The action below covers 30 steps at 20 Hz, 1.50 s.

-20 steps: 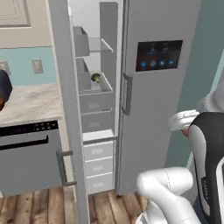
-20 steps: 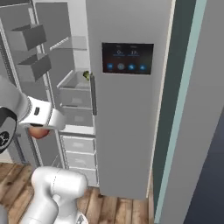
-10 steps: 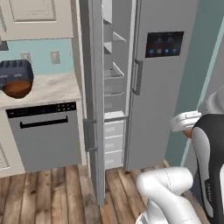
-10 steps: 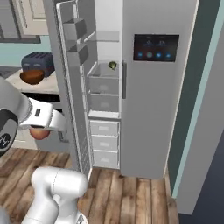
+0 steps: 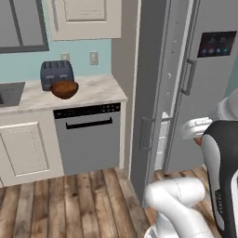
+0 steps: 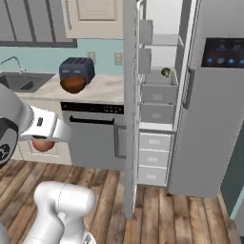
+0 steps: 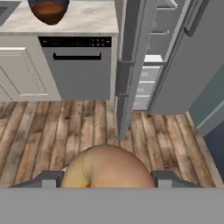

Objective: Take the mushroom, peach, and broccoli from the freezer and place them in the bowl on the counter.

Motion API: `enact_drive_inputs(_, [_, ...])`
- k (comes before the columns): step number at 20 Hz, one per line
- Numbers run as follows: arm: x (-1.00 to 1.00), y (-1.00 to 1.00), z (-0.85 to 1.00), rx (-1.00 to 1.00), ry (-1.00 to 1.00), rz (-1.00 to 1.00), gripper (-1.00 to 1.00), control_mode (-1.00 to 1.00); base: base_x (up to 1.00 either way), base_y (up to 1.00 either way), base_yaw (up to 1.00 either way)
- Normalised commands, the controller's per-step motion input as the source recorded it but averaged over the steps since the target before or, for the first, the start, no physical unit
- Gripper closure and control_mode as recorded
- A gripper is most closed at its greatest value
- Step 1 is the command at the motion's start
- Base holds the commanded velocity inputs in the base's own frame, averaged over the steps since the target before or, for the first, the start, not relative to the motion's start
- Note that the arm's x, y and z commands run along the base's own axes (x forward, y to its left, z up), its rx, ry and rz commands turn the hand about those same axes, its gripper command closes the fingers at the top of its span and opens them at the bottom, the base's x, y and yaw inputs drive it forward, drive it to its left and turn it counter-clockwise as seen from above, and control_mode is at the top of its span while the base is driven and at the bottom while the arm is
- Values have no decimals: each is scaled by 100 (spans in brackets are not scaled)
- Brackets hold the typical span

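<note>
The claw [image 7: 107, 180] hugs the peach [image 7: 107, 168]. The bowl [image 7: 48, 9] sits far off at eleven o'clock; a bump could drop it.

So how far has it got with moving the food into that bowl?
The hand holds the peach, already out of the open freezer. The broccoli sits on a freezer shelf. The bowl waits on the counter; its contents can't be made out.
</note>
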Motion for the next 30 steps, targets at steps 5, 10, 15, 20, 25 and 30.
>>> enact_drive_inputs(5, [0, 0, 0, 0, 0, 0, 100, 100, 2, 94, -1])
enact_drive_inputs(10, [0, 0, 0, 0, 0, 0, 100, 100, 35, 69, -1])
enact_drive_inputs(15, [0, 0, 0, 0, 0, 0, 100, 100, 58, 56, 0])
enact_drive_inputs(20, [0, 0, 0, 0, 0, 0, 100, 100, 79, 17, 0])
enact_drive_inputs(25, [0, 0, 0, 0, 0, 0, 100, 100, 80, 1, 0])
enact_drive_inputs(30, [0, 0, 0, 0, 0, 0, 100, 100, 68, 9, 0])
